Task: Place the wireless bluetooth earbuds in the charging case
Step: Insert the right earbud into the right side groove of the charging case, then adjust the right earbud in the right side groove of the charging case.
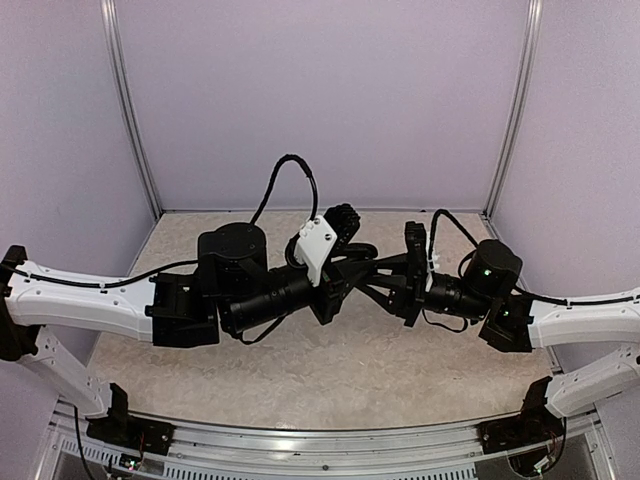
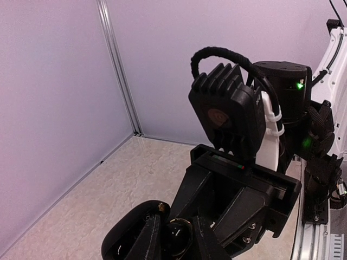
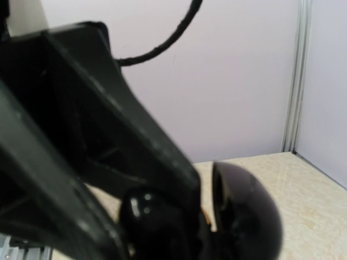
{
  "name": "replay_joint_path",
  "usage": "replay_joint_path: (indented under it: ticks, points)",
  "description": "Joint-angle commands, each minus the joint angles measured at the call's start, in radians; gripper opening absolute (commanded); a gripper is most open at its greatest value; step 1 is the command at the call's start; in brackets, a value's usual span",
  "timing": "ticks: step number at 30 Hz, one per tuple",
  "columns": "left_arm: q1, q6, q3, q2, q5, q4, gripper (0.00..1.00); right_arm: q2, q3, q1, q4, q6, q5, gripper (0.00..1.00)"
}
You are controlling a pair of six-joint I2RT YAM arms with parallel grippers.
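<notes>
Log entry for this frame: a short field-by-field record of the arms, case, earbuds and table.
arms: left pincer and right pincer meet tip to tip above mid-table
charging case: black, lid open, at the left pincer's fingers
glossy black piece: rounded, between the left fingers; earbud or case part, unclear
white earbuds: none in view
table: beige, speckled
grip state: right pincer appears to hold the case; cannot tell for the left

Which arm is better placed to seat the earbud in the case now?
Left, probably: the left end effector reaches the open black charging case, with a glossy black piece at its tips. The right end effector appears to brace the case.
</notes>
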Motion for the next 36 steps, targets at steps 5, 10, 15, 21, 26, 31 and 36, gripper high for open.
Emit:
replay_joint_path:
  ticks: [5, 10, 15, 21, 26, 31, 36]
  points:
    - [-0.01, 0.036, 0.033, -0.029, -0.024, -0.075, 0.28, -0.005, 0.024, 0.004, 0.036, -0.022, -0.004, 0.0]
    - [-0.01, 0.053, 0.045, -0.041, -0.027, -0.078, 0.36, -0.003, 0.018, 0.004, 0.034, -0.018, -0.001, 0.0]
    - [-0.014, 0.073, 0.052, -0.055, -0.029, -0.077, 0.44, 0.0, 0.013, 0.003, 0.03, -0.018, 0.003, 0.0]
    - [-0.036, 0.106, 0.031, -0.088, -0.021, -0.038, 0.56, 0.01, 0.008, 0.004, 0.026, -0.015, 0.002, 0.0]
    - [-0.033, 0.074, -0.002, -0.128, -0.037, -0.008, 0.7, 0.012, 0.005, 0.003, 0.012, -0.018, 0.006, 0.0]
    - [0.015, -0.037, -0.015, -0.159, 0.014, -0.04, 0.74, 0.008, 0.005, 0.003, -0.002, -0.02, 0.005, 0.0]
    - [0.066, -0.118, -0.015, -0.162, 0.088, -0.072, 0.75, 0.004, 0.008, 0.004, -0.01, -0.017, -0.008, 0.0]
